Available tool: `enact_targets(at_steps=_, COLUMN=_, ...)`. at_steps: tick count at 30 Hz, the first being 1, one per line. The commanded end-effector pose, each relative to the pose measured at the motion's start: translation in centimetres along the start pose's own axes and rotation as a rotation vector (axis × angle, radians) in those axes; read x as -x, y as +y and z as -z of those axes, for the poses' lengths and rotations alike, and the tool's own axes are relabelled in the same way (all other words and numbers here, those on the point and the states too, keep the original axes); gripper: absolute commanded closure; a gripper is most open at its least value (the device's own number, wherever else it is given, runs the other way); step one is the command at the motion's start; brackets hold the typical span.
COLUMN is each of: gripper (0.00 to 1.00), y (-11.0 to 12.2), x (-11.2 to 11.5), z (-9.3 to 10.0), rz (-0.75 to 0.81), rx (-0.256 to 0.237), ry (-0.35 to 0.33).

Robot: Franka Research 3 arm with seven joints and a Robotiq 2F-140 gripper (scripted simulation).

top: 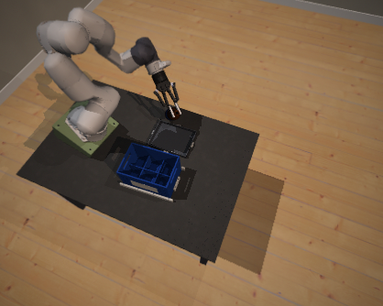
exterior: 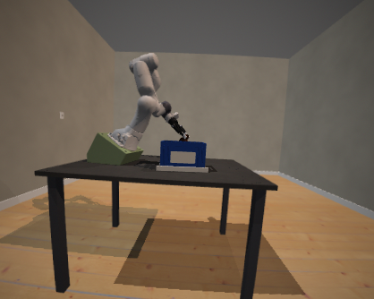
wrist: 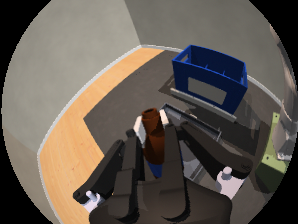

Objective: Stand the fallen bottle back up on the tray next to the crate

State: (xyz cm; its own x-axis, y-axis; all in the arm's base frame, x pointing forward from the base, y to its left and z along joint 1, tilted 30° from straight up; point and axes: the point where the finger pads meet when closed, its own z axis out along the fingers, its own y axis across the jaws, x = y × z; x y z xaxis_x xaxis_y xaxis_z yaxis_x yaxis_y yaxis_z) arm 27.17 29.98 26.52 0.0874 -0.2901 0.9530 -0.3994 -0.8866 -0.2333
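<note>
Pincer [top: 175,110] clamped on brown bottle [wrist: 153,137], black table [exterior: 239,175], plank floor [top: 318,92], grey walls [exterior: 42,89]

On the black rectangular table [top: 217,202], the blue compartmented plastic crate [top: 148,170] sits centrally. The dark flat tray [top: 172,137] lies just beside it at 12 o'clock. The green wedge-shaped arm base [top: 63,130] stands at 10 o'clock.

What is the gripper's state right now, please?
Gripper: closed on the brown bottle, held lifted above the tray.
</note>
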Motion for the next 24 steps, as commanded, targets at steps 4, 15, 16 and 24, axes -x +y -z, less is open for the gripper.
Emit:
enact_targets(at_steps=4, gripper=1.00, y=-0.03, x=-0.19, z=0.10, rz=-0.015, rx=0.002, ry=0.043)
enact_targets(at_steps=15, gripper=1.00, y=-0.02, x=-0.05, z=0.12, rz=-0.015, rx=0.002, ry=0.106)
enact_targets(at_steps=16, gripper=1.00, y=-0.01, x=-0.02, z=0.12, rz=-0.014, rx=0.002, ry=0.112)
enact_targets(at_steps=24, gripper=1.00, y=0.03, x=0.12, z=0.10, rz=-0.013, rx=0.002, ry=0.141)
